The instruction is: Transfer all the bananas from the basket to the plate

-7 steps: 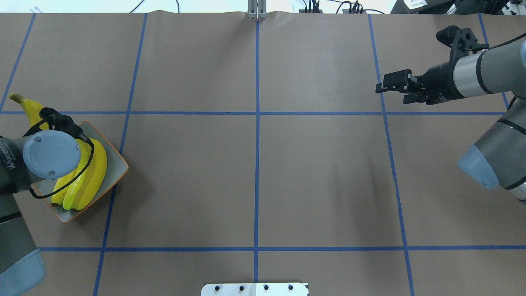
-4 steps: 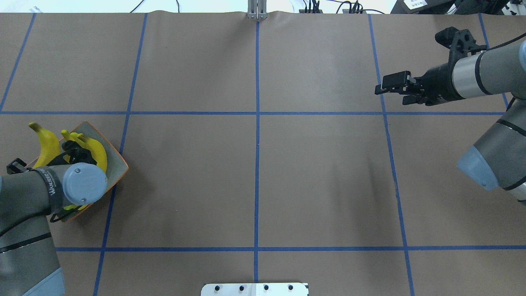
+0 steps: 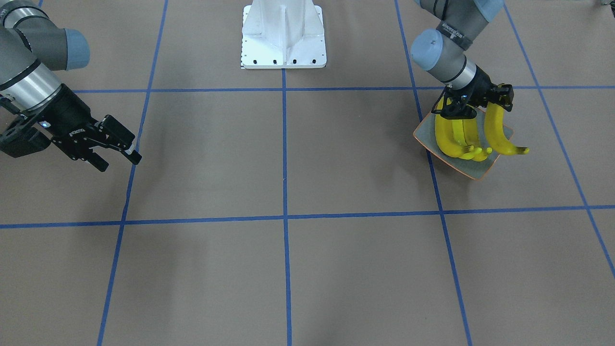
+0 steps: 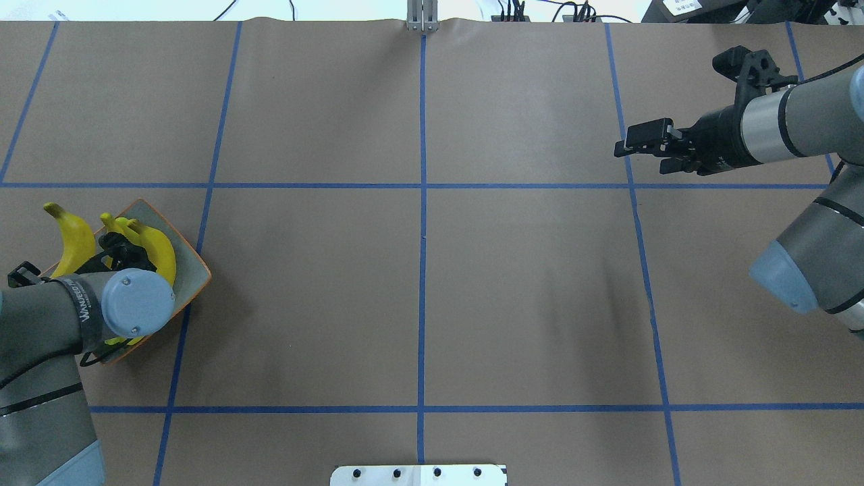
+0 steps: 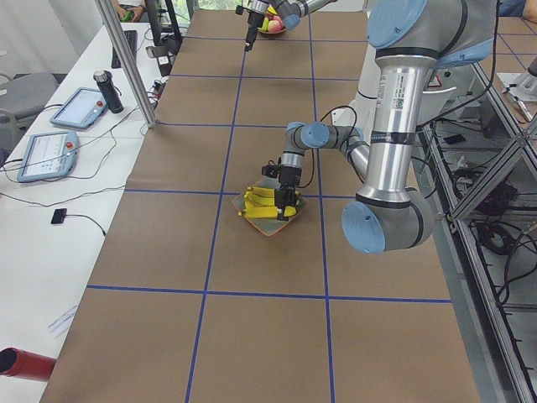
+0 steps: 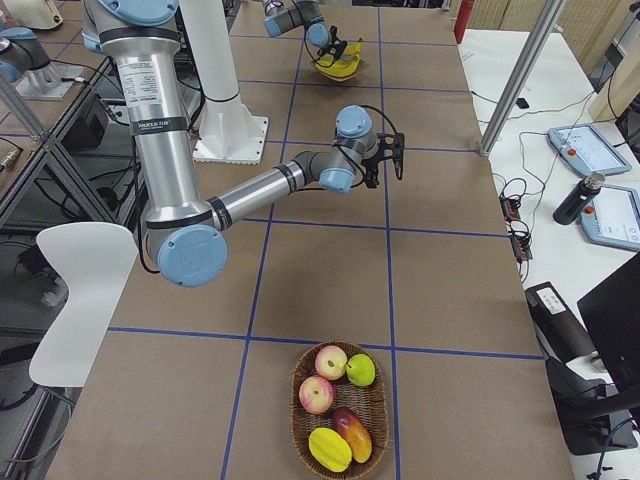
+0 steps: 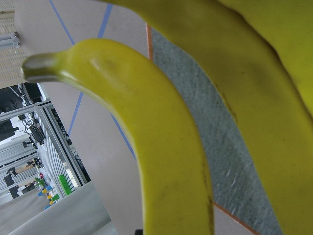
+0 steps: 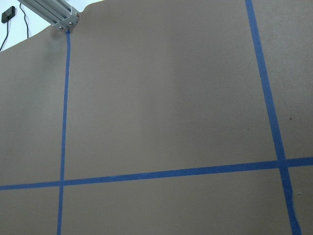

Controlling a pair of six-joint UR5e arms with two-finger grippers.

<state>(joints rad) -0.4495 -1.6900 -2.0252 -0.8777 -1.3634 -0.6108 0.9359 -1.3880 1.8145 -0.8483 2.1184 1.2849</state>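
Observation:
Three bananas [image 3: 449,137] lie side by side on the grey-green, orange-rimmed plate [image 3: 480,166] at my left. A fourth banana [image 3: 497,129] slants over the plate's outer rim, its stem past the edge. My left gripper [image 3: 463,108] points aslant over them and is shut on that fourth banana [image 4: 75,236]; the held end is hidden under my wrist. The left wrist view fills with this banana [image 7: 166,147] over the plate [image 7: 220,137]. My right gripper [image 4: 641,150] hangs open and empty far off. The basket [image 6: 296,400] shows only in the exterior left and right views and holds other fruit.
Brown paper with blue tape lines covers the table [image 4: 418,283]. The robot's white base [image 3: 283,38] sits mid-table on my side. Tablets and cables lie on a side bench [image 6: 600,190] past the table's far edge. The basket's fruit [image 6: 330,362] is mostly round, with one yellow piece.
My left arm moved the held banana a little toward me and sank slightly with it. The right arm barely shifted.

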